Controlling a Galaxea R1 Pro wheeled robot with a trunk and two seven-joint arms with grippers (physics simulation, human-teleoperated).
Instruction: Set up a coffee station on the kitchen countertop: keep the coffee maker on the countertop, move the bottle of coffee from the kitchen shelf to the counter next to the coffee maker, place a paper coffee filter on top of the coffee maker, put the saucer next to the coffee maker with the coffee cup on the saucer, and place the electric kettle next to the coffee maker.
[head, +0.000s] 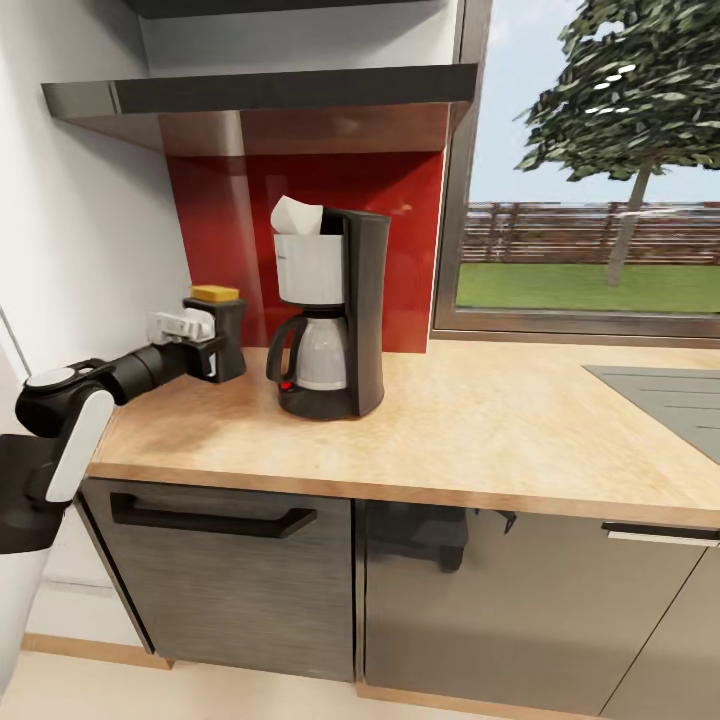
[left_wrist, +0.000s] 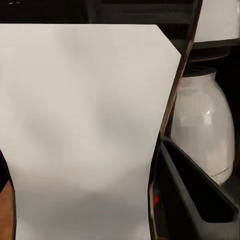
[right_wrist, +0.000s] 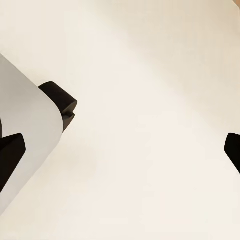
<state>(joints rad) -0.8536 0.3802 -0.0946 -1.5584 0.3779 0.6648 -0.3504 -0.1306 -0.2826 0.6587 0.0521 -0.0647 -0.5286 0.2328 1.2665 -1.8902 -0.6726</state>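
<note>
Between the left claw's (head: 212, 347) clamped fingers, the small dark yellow-capped white-labelled coffee bottle (head: 224, 335) looks rigid, light, slippery-sided, so mid-body suits.

— What do we have behind the worktop?

— We see a red backsplash panel (head: 300, 200) under a dark wall shelf (head: 270, 95), with a plain white wall (head: 90, 240) to the left.

— And to the right?

— A window (head: 590, 170) in a dark frame, daylight coming through; outside we make out a tree (head: 630, 90), a wooden fence (head: 590, 232) and a lawn (head: 590, 285).

— Below?

— Grey glossy cabinet fronts (head: 240, 590) with a dark bar handle (head: 210, 517), and a pale floor (head: 150, 695).
</note>
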